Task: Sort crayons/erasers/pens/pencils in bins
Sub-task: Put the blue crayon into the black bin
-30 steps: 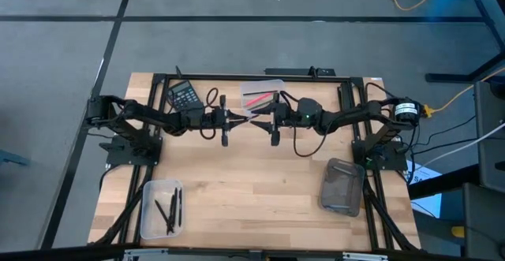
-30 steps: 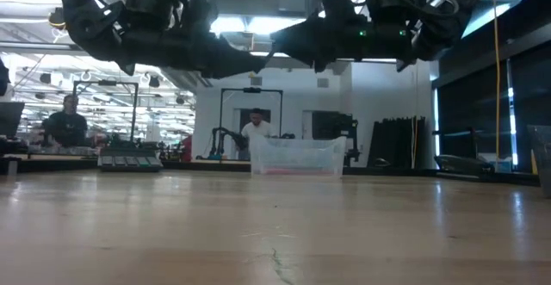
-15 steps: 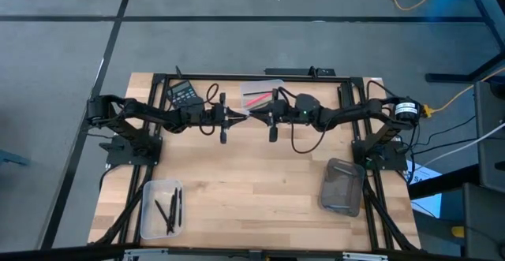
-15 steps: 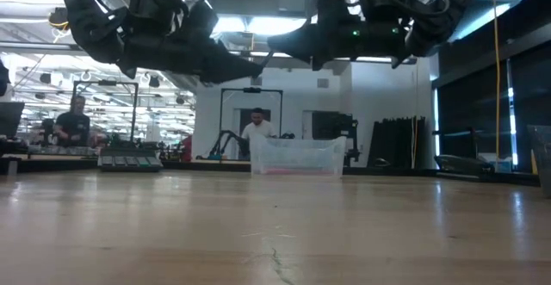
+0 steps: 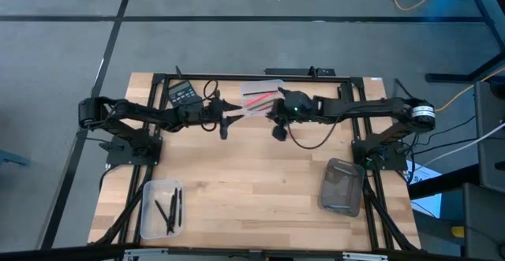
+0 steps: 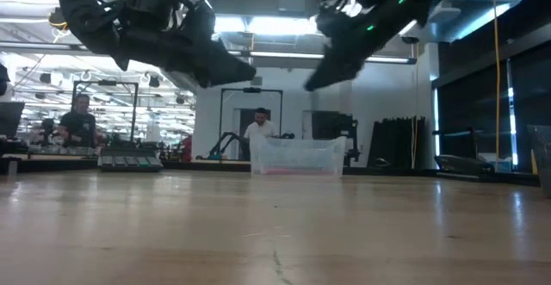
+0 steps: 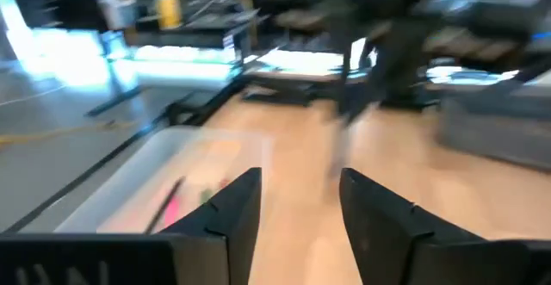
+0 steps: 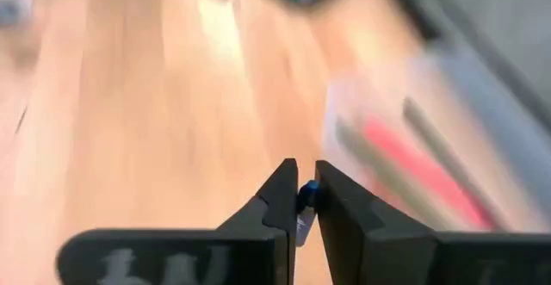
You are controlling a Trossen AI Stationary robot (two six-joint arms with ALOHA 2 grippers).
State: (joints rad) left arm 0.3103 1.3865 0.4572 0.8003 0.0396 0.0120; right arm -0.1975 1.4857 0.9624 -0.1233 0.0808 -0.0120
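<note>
Near the bench's back edge, only my right wrist view shows my right gripper pinching a thin blue-tipped stick. My left gripper gapes empty.

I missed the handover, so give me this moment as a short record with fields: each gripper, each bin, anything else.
left gripper: open, empty, beside back bin
right gripper: shut on a small blue-tipped item, beside back bin
back clear bin: red and pink sticks inside
front-left clear bin: dark sticks inside
dark grey bin: front right, contents unclear
calculator: back left
</note>
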